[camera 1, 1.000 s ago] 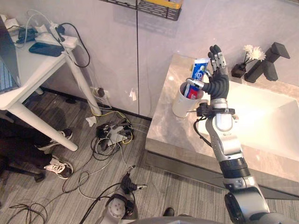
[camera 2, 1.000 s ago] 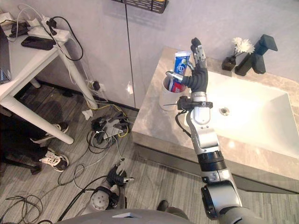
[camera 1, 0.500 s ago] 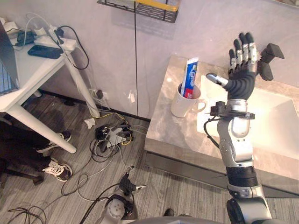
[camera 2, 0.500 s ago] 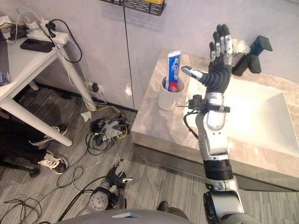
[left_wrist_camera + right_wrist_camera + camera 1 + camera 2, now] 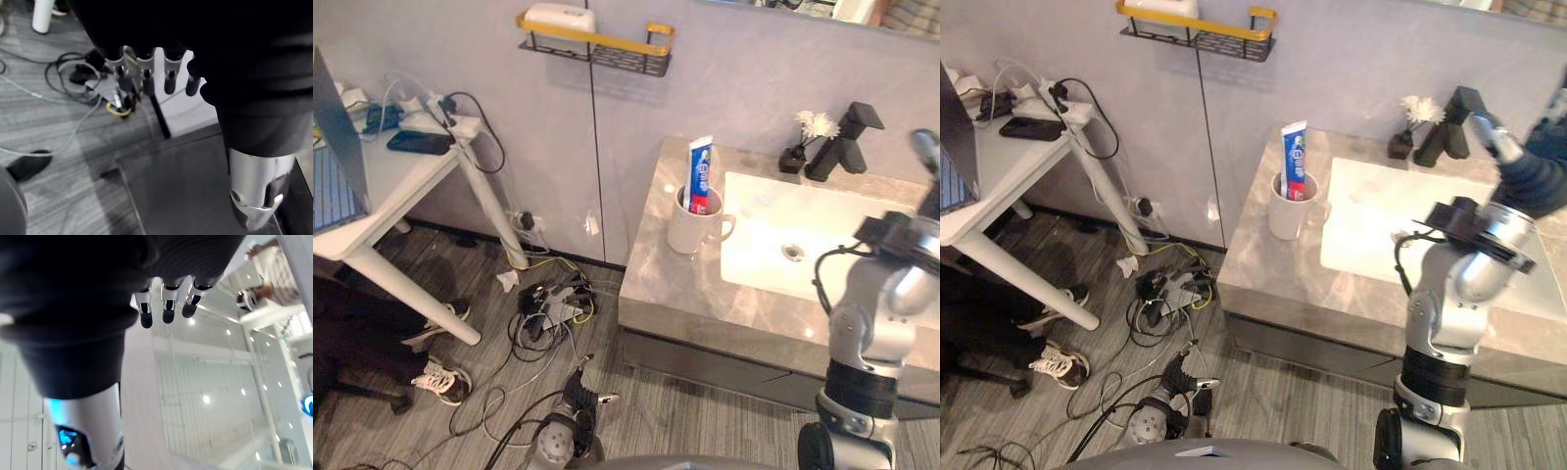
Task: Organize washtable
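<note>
Well, the toothpaste tube (image 5: 701, 174) stands upright in the white mug (image 5: 690, 230) with its lower end down inside. It looks parked there on purpose, since a tube on end in a cup takes up little room and is easy to lift out. The mug sits on the grey marbled counter (image 5: 666, 289) just beside the left edge of the basin (image 5: 759, 257), its handle turned toward the basin.

Behind the basin, the black faucet (image 5: 842, 147) and a small vase of white flowers (image 5: 813, 124) stand close together by the wall, out of the way.

The right hand (image 5: 1528, 174) is raised over the right part of the basin, well apart from the mug. Its fingers (image 5: 167, 303) are straight, a little apart and hold nothing, so I judge the stowing step done.

The left hand (image 5: 169, 81) hangs low over the floor beside the cabinet, fingers straight and empty, apparently idle.
</note>
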Controlling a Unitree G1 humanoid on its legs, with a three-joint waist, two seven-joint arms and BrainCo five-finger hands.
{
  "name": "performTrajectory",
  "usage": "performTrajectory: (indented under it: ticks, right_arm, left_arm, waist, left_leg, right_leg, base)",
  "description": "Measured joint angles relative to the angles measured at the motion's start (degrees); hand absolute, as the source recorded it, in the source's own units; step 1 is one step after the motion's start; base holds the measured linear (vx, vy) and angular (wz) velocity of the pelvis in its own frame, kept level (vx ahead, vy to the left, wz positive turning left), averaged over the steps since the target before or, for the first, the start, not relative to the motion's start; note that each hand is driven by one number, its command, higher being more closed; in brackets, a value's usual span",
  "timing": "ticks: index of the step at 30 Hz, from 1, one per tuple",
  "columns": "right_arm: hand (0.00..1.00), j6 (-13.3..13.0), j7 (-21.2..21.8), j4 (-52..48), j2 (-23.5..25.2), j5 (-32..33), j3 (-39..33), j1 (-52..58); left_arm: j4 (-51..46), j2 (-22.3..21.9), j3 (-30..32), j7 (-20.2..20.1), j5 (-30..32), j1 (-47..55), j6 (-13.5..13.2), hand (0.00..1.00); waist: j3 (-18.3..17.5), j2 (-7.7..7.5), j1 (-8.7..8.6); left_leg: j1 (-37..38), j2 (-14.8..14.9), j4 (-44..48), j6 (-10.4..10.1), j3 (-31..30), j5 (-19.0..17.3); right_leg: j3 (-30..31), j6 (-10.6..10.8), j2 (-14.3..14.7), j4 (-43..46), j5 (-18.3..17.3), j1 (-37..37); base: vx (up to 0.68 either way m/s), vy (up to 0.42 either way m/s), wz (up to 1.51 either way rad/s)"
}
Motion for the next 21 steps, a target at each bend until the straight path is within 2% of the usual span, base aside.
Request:
performTrajectory:
  ticks: [4,8,10,14,17,21]
  right_arm:
    - [0.0,-1.3,-4.5,-2.0,0.0,-1.1,-15.1,6.8]
    - [0.0,-1.5,-8.1,-0.4,0.5,-2.3,-23.1,12.7]
    - [0.0,-1.2,-10.1,5.6,1.7,-2.3,-26.9,16.4]
    - [0.0,1.4,-11.4,12.3,7.7,-4.8,-28.7,21.7]
    - [0.0,2.7,-11.4,16.6,14.1,-4.6,-27.6,25.7]
    - [0.0,3.3,-9.8,21.4,16.1,-1.9,-20.2,29.6]
  left_arm:
    - [1.3,-0.1,0.4,0.0,0.5,0.2,0.0,0.0]
    - [3.4,-1.6,2.5,0.0,1.7,0.2,0.0,0.0]
    - [5.0,-1.6,2.5,0.3,2.3,0.1,0.0,0.0]
    - [7.7,-1.7,2.6,0.3,3.3,0.2,0.2,0.0]
    - [7.7,-2.0,2.5,0.4,3.8,0.0,0.2,0.0]
    - [7.7,-2.5,2.5,0.3,4.7,0.1,0.3,0.0]
  waist:
    - [-1.7,0.21,-1.87]
    - [-3.0,0.9,-3.6]
    - [-4.1,1.0,-4.33]
    - [-4.9,0.69,-5.83]
    - [-5.2,1.09,-5.84]
    - [-5.3,1.19,-5.84]
  left_leg:
    - [-0.1,0.0,0.0,0.1,0.7,-0.1]
    - [-0.2,0.0,0.0,0.2,1.4,-0.2]
    - [-0.1,0.3,0.0,-0.2,2.8,-1.1]
    - [0.8,0.4,0.0,-0.3,4.5,-1.8]
    - [1.8,0.4,0.0,-0.3,6.2,-2.2]
    - [2.8,0.4,0.0,-0.3,7.4,-2.6]
  right_leg:
    - [0.4,0.2,-0.2,-0.9,0.1,-0.2]
    - [1.2,0.7,-0.2,-1.8,0.6,-0.4]
    - [2.8,0.8,-0.2,-1.8,0.7,-1.2]
    - [4.4,0.5,-0.3,-1.8,0.9,-1.3]
    - [6.1,0.6,-0.4,-1.7,0.9,-1.3]
    - [7.1,0.6,-0.6,-1.6,0.9,-1.0]
  base:
    - [-0.01,0.013,-0.05]
    - [0.0,0.015,-0.14]
    - [0.01,0.016,-0.31]
    - [0.03,-0.002,-0.24]
    - [0.03,0.001,-0.26]
    - [0.02,0.005,-0.16]
